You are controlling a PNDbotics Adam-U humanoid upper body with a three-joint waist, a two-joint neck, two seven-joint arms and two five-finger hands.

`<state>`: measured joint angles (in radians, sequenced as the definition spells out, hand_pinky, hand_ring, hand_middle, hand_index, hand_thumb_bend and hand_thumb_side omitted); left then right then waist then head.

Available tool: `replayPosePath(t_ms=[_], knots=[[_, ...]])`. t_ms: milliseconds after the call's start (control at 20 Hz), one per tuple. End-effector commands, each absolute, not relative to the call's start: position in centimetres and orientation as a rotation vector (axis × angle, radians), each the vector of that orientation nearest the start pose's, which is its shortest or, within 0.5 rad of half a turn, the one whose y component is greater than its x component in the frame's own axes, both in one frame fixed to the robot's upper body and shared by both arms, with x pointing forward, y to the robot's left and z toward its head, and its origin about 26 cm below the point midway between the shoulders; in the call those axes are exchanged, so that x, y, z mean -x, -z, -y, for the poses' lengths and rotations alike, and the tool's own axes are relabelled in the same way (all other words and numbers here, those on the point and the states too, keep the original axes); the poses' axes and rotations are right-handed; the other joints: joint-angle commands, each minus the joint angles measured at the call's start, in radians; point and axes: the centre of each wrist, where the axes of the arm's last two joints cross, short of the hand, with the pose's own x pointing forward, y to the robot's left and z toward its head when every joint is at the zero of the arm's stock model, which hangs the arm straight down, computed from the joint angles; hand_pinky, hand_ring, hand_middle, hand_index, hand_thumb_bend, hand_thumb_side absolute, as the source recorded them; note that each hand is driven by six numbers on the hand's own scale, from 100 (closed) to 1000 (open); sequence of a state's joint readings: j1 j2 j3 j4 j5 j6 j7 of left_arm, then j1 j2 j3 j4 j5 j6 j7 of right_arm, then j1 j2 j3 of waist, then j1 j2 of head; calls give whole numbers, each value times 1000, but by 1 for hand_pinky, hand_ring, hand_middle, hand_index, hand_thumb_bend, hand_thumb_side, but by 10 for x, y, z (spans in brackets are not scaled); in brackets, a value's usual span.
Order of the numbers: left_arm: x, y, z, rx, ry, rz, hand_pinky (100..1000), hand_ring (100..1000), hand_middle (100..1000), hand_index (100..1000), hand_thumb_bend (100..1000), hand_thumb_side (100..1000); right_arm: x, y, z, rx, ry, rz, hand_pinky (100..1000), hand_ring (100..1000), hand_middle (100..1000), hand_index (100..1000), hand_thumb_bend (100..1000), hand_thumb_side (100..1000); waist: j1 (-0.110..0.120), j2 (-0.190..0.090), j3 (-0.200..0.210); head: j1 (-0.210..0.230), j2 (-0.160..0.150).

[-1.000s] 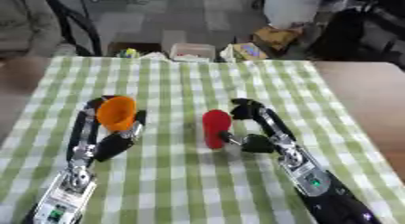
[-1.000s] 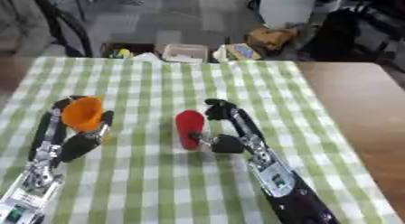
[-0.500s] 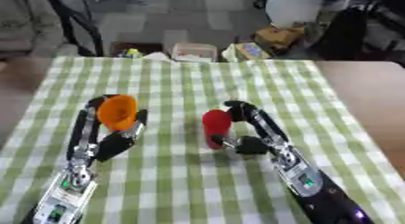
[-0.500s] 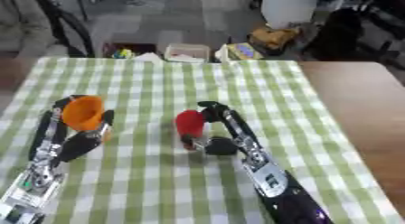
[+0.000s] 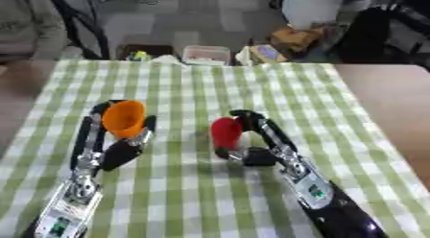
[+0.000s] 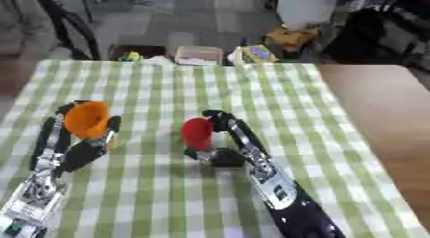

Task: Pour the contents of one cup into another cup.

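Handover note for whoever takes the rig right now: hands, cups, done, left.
Left hand: shut on the orange cup, tilted with its mouth toward the camera, over the left of the checked cloth.
Right hand: open around the red cup, mid-cloth, also tipped toward the camera.
Cups are apart, side by side.
Done: only the orange cup grasped.
Left: grasp the red cup, bring one cup over the other and pour. Contents cannot be seen in either.

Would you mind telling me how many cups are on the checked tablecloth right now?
2: an orange cup held in the left hand, and a red cup by the right hand. No others show.
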<state>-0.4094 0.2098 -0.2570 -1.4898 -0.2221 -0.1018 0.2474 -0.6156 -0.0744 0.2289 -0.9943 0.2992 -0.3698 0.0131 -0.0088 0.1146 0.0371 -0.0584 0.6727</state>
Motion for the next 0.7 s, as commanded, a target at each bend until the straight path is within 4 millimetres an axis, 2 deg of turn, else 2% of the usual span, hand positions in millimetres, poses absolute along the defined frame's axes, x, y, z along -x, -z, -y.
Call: replayPosePath(t_ms=[50,700], knots=[[-362,-96,-186,-265,437,2064,414,504,415,638,100,292,-416,-33,145,21,-798,1946,752,674,639,856,627,361,2,-11,3,-2,-2],[-363,-98,-185,-257,443,2067,415,505,415,637,100,296,-419,-25,135,67,-813,1937,781,713,677,859,629,363,9,-10,19,-5,-3]])
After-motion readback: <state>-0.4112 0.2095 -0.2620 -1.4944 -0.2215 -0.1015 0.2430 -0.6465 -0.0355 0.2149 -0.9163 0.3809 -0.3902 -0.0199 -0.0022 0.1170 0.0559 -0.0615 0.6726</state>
